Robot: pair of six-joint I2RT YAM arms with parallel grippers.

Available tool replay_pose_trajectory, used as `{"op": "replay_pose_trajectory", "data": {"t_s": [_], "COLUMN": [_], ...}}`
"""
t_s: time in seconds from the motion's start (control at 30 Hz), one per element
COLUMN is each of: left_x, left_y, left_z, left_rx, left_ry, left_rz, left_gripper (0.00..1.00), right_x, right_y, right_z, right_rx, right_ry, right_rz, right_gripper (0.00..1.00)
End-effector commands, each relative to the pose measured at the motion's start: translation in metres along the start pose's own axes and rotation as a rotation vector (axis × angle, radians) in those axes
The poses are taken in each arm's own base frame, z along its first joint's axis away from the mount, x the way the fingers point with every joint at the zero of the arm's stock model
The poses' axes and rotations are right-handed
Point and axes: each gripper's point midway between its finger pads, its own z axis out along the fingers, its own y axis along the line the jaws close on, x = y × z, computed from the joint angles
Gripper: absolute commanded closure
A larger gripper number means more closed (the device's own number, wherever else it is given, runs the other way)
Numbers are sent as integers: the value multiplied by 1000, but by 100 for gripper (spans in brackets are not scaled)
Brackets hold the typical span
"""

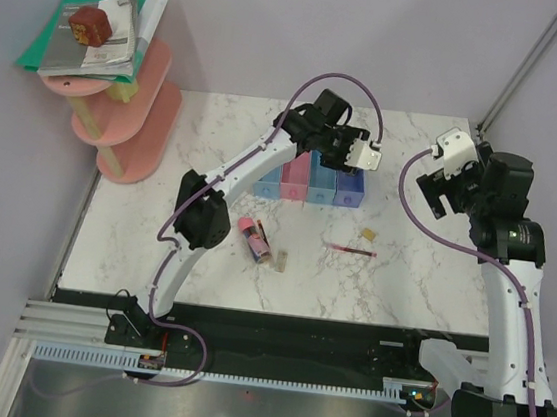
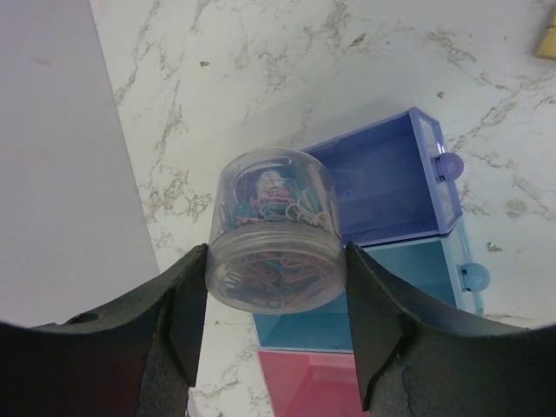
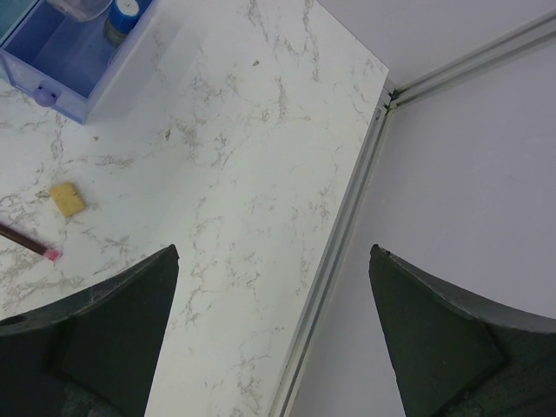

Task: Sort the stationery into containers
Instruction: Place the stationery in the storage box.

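**Clip tub held at the dark blue tray, loose pieces waiting on the worktop**

Toward the near left of the worktop's middle lies a dark tube with a pink cap (image 1: 254,238). It looks rigid and round, so it is likely to roll, and a grip across its mid-body should hold best. Just beside it is a tiny tan block (image 1: 279,260), probably light and slightly soft, which wants a low pinch across its short sides.

Nearer the far edge stands the row of four joined plastic trays (image 1: 294,184), coloured light blue, pink, light blue and darker blue.

The left gripper (image 2: 274,280) is clamped on a clear round plastic tub of coloured paper clips (image 2: 274,217). Its pads press opposite sides of the wall near the wider end. The tub hangs at the far end of the darker blue tray (image 2: 382,187), and whether it touches the floor I cannot tell. The smooth, hard curved wall looks slippery. The clips inside add some weight and can shift, so a grip straight across the diameter seems right.

A grey cylinder with a blue cap (image 3: 127,12) already stands in that tray.

Right of the trays, toward the near edge, lie a thin red pen (image 1: 351,249) and a second tan block (image 1: 366,235). The pen lies flat, so the fingertips would have to reach the surface and pinch mid-shaft.

The right gripper (image 3: 274,261) is spread wide with nothing in it, above the worktop's right edge.
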Motion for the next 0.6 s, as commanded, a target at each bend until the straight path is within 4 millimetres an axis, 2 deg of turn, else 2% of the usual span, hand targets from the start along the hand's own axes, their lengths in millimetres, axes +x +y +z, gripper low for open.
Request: {"op": "replay_pose_trajectory", "data": {"t_s": [0.0, 0.27, 0.4, 0.57], "left_x": [-10, 18, 28, 40], "left_y": [17, 5, 3, -16], "left_z": [2, 24, 27, 32], "left_rx": [-30, 3, 12, 72], "left_ry": [-27, 67, 109, 153], "left_rz": [166, 263, 290, 385], "left_gripper": [98, 98, 98, 96], "right_x": [1, 1, 2, 0], "right_y": [0, 5, 8, 10], "right_z": [-10, -17, -18, -18], "right_rx": [12, 1, -6, -17], "right_ry": [3, -5, -8, -16], "right_rz": [14, 28, 34, 48], "right_gripper": [2, 2, 2, 2]}}
